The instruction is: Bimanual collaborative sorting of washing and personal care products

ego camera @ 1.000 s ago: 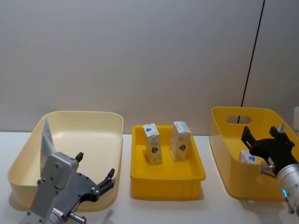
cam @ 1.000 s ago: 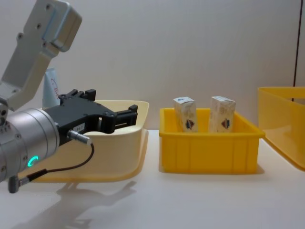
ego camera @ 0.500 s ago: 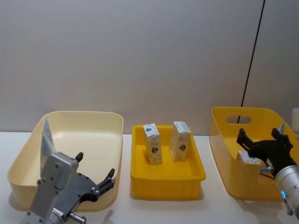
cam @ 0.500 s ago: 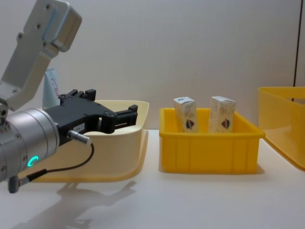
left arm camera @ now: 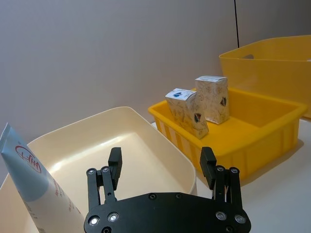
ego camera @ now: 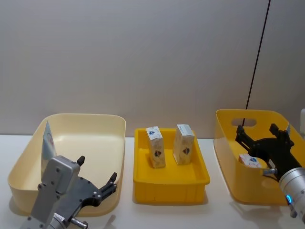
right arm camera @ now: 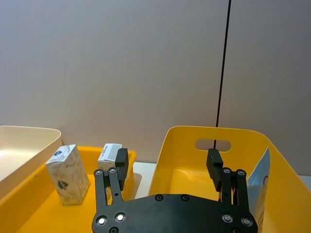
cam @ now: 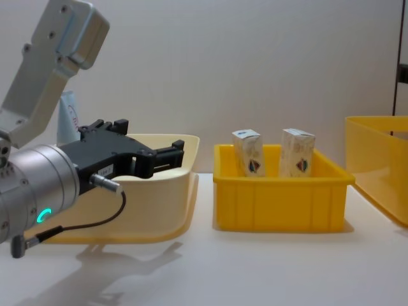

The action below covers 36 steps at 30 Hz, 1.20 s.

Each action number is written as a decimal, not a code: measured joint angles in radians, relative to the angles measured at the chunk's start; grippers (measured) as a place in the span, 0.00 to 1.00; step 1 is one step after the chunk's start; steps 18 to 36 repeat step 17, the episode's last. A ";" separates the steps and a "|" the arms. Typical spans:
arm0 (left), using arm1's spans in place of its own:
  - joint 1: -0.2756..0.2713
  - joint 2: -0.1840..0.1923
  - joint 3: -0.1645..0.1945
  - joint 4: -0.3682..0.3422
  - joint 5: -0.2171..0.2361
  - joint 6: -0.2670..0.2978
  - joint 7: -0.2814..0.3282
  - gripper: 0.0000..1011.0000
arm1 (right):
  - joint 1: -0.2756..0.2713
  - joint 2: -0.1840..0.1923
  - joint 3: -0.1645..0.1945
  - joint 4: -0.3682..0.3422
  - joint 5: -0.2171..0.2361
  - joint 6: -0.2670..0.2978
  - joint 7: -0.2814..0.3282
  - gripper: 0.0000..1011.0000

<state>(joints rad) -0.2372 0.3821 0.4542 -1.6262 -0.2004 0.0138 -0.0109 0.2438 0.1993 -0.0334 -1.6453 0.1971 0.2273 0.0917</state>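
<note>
A pale-blue-and-white tube [ego camera: 46, 141] leans in the left corner of the cream tub [ego camera: 95, 118]. Two white cartons [ego camera: 155, 146] [ego camera: 184, 143] stand upright in the yellow crate [ego camera: 170, 182]. In the yellow tub [ego camera: 228, 157] on the right lie a third carton [ego camera: 250, 161] and another tube [ego camera: 287, 131]. My right gripper [ego camera: 257, 131] hangs open and empty above that carton. My left gripper [ego camera: 96, 172] is open and empty at the cream tub's near edge. The left wrist view shows the left gripper [left arm camera: 161, 158], the tube [left arm camera: 29, 179] and the cartons [left arm camera: 187, 112].
The three containers stand in a row on a white table before a plain grey wall. The right wrist view shows the open right gripper [right arm camera: 167, 160] over the yellow tub's [right arm camera: 194, 145] near wall, the tube [right arm camera: 257, 179] to one side. Bare tabletop [cam: 255, 268] lies in front.
My right gripper dipped towards the carton in the yellow tub, then rose clear of it. The carton stays on the tub floor. The left arm has not moved.
</note>
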 joint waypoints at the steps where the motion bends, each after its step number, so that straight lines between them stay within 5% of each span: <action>1: 0.000 0.000 0.000 0.000 0.000 0.000 0.000 0.99 | -0.003 0.001 -0.002 -0.001 0.001 -0.002 0.000 0.99; 16: 0.000 0.000 0.000 0.000 0.000 0.000 0.000 0.99 | -0.118 0.063 -0.088 -0.056 0.042 -0.088 -0.011 0.99; 36: 0.000 0.000 0.000 0.000 0.000 0.000 0.000 0.99 | -0.118 0.063 -0.088 -0.056 0.042 -0.088 -0.011 0.99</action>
